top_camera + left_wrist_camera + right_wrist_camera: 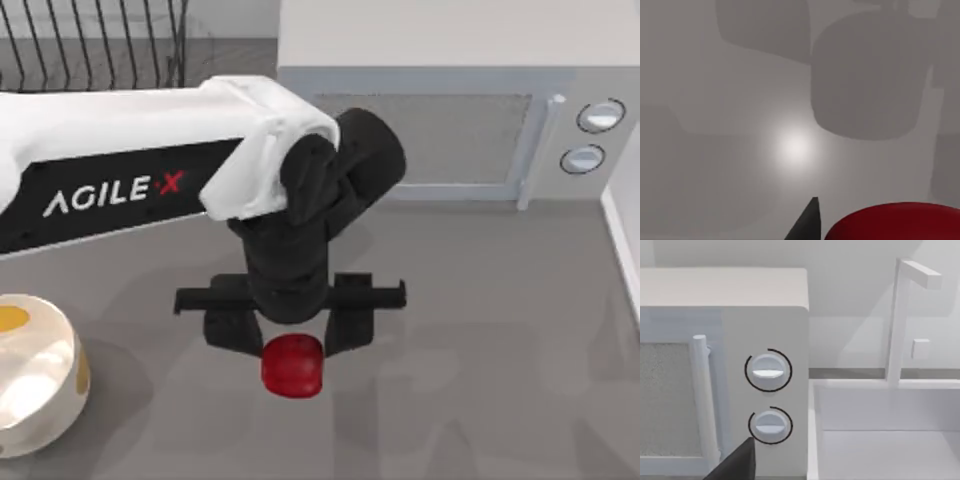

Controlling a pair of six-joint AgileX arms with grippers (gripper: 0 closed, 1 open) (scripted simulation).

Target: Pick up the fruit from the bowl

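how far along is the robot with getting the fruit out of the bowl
Done: the red fruit is out of the bowl, which sits at the table's left edge. In hand: the left gripper is shut on the fruit, over bare table near the middle. Left: little; I can't tell how high it's lifted.

Overhead view; wrist views close

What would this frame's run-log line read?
left gripper: shut on fruit, above table | bowl: top view's left, apart | right gripper: facing microwave
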